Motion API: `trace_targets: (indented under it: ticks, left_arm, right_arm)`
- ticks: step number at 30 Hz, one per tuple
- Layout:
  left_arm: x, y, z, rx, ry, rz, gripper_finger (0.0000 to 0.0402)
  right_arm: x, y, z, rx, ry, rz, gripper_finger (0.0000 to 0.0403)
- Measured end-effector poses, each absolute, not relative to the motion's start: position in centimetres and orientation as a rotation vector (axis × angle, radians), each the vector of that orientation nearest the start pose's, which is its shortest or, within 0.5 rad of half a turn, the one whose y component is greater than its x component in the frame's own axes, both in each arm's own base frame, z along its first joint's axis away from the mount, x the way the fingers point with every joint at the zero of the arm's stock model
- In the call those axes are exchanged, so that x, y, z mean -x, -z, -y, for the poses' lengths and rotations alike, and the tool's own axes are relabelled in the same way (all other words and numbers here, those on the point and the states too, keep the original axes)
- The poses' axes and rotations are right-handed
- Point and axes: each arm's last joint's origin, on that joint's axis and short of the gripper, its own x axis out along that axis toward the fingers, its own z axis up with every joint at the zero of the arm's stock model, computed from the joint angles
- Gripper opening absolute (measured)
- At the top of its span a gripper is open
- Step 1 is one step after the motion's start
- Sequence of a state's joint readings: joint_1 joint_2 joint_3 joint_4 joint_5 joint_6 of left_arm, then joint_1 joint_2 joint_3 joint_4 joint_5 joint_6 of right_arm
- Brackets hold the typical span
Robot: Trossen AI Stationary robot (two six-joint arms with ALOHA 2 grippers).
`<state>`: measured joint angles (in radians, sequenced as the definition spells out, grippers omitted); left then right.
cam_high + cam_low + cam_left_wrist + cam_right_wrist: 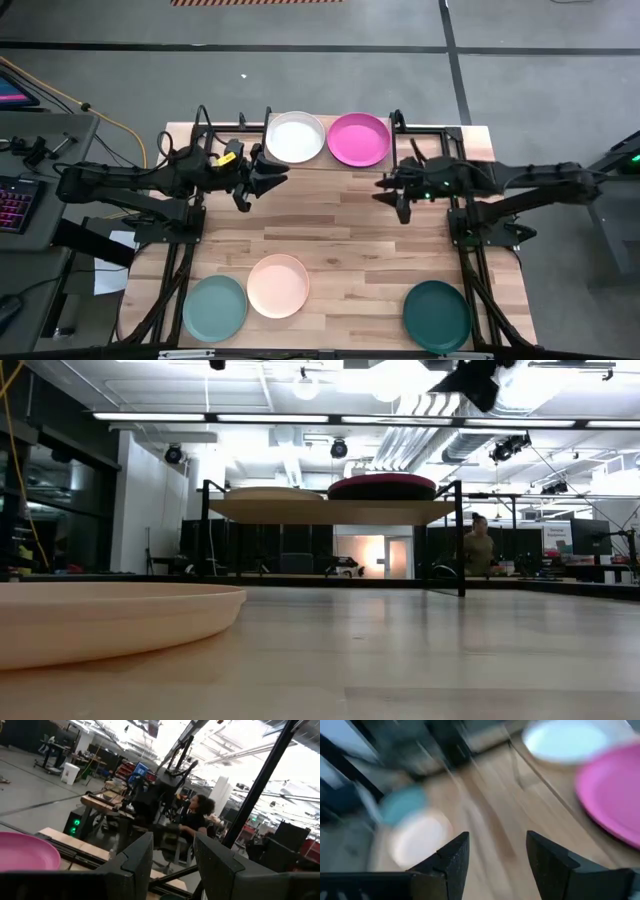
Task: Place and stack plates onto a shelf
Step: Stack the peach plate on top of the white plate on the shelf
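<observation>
The shelf (327,163) stands at the table's far middle and carries a white plate (295,137) on its left half and a magenta pink plate (358,139) on its right half. Near the front edge lie a pale blue-green plate (215,308), a peach plate (278,286) and a dark teal plate (437,315), each flat on the wood. My left gripper (270,180) hovers open just left of the shelf's front, holding nothing. My right gripper (382,185) hovers open at the shelf's front right, also holding nothing. In the low view both plates (382,486) rest on the shelf board (330,511).
The butcher-block tabletop (330,235) lies bare between the shelf and the front row of plates. Black arm stands (170,215) flank it left and right. A desk with a keyboard (15,200) is off to the left. A person (478,547) sits in the room beyond.
</observation>
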<state>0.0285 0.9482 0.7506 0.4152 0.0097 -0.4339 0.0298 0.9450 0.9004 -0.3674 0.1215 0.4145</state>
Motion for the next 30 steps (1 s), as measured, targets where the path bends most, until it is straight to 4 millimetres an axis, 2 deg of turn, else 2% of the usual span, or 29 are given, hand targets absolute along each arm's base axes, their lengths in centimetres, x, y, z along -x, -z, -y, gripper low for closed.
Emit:
trace_targets:
  ticks: [4,7,19,22,24,26,30]
  left_arm:
    - [-21.2,-35.0,-0.6,0.428,0.029,0.218,0.0131]
    - [-21.2,-35.0,-0.6,0.428,0.028,0.218,0.0131]
    - [-21.2,-35.0,-0.6,0.450,0.032,0.218,0.0131]
    - [-21.6,-34.8,-0.6,0.618,0.038,0.196,0.0131]
    - [-22.0,-34.2,-0.5,0.703,0.050,0.090,0.0131]
    - [-22.5,-33.2,-0.2,0.752,0.054,-0.091,0.0131]
    - [-23.1,-29.2,1.8,0.900,-0.001,-0.521,0.0131]
  right_arm:
    - [-20.5,-32.9,-0.8,-0.398,0.100,-0.143,0.0177]
    - [-20.6,-32.9,-0.9,-0.375,0.075,-0.058,0.0177]
    - [-20.7,-32.9,-0.9,-0.353,0.072,-0.046,0.0177]
    - [-20.7,-33.0,-0.9,-0.353,0.072,-0.045,0.0177]
    - [-20.7,-33.0,-0.9,-0.353,0.072,-0.045,0.0177]
    - [-20.7,-33.0,-0.9,-0.353,0.073,-0.045,0.0177]
    - [-20.7,-33.0,-0.9,-0.353,0.073,-0.045,0.0177]
